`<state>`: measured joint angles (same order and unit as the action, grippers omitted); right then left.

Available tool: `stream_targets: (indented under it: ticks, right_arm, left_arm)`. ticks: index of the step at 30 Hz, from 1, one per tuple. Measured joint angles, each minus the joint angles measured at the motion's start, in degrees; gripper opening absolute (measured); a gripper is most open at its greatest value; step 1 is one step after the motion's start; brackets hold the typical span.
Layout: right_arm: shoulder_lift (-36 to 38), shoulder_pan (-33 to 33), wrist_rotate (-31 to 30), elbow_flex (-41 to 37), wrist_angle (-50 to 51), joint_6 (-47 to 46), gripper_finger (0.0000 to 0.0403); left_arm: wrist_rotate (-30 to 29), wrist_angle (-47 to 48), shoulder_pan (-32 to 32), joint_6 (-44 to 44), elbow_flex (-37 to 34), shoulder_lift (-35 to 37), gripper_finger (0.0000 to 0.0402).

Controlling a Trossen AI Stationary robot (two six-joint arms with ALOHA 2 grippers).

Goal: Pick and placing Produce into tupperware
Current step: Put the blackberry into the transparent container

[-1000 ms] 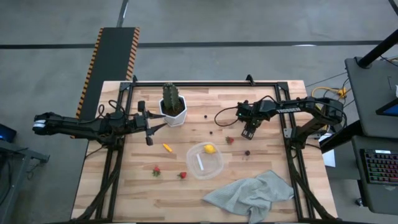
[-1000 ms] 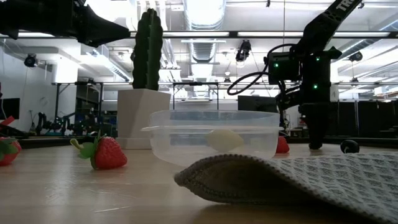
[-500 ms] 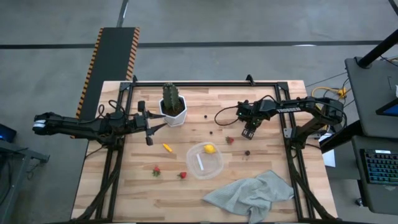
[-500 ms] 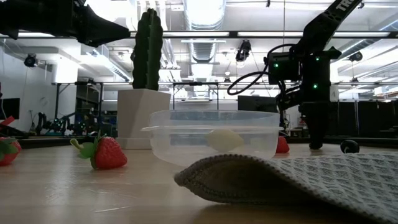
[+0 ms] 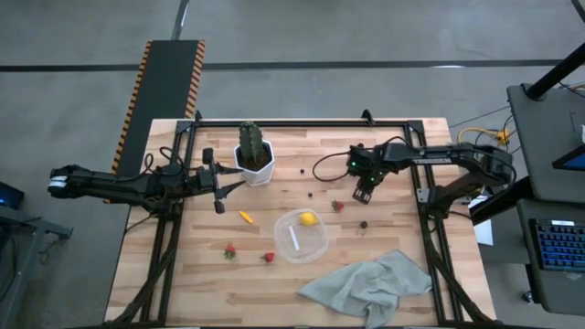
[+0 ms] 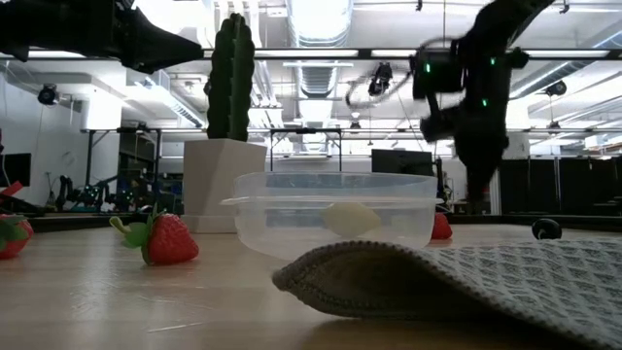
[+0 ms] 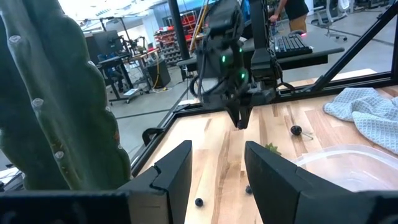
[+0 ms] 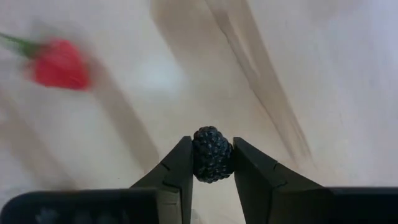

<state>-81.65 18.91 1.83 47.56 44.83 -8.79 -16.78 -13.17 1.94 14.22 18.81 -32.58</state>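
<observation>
The clear tupperware sits at the table's middle with a yellow lemon inside. An orange carrot piece and two strawberries lie to its left; a third strawberry and a dark berry lie to its right. My right gripper hangs above the table beside that third strawberry, shut on a blackberry. My left gripper waits open and level beside the cactus. My right gripper pinches the blackberry by its two opposite sides between the two fingertips. The fingers come from above, pointing almost straight down. The berry is lifted clear of the wooden table.
A green cactus in a white pot stands at the far left-middle. A grey-green cloth lies crumpled at the near right. Two small dark berries rest on the wood beyond the tupperware.
My right gripper has risen from the table with the blackberry between its fingers, shifting a little toward the table's left. The berry now hangs clear of the wood.
</observation>
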Motion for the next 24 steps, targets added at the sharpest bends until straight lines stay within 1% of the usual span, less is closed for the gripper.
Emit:
stream_targets:
  ticks: [3,6,11,17,24]
  right_arm:
    - [2.6,-2.3,1.4,2.3,0.0,-1.5,0.0081]
    - [4.2,-5.7,1.4,5.3,-0.2,-3.0,0.0081]
    - [3.2,-12.4,0.9,11.2,-1.4,-4.4,0.0080]
    - [-3.4,-19.5,-0.4,18.5,-3.1,-4.4,0.0079]
    - [-13.8,-24.4,-0.7,24.6,-4.7,-3.8,0.0079]
  left_arm:
    - [0.0,0.0,0.0,0.0,0.0,0.0,0.0135]
    - [0.0,0.0,0.0,0.0,0.0,0.0,0.0135]
    - [0.0,0.0,0.0,0.0,0.0,0.0,0.0135]
    - [0.0,0.0,0.0,0.0,0.0,0.0,0.0135]
    - [0.0,-0.2,0.0,0.0,0.0,0.1,0.0135]
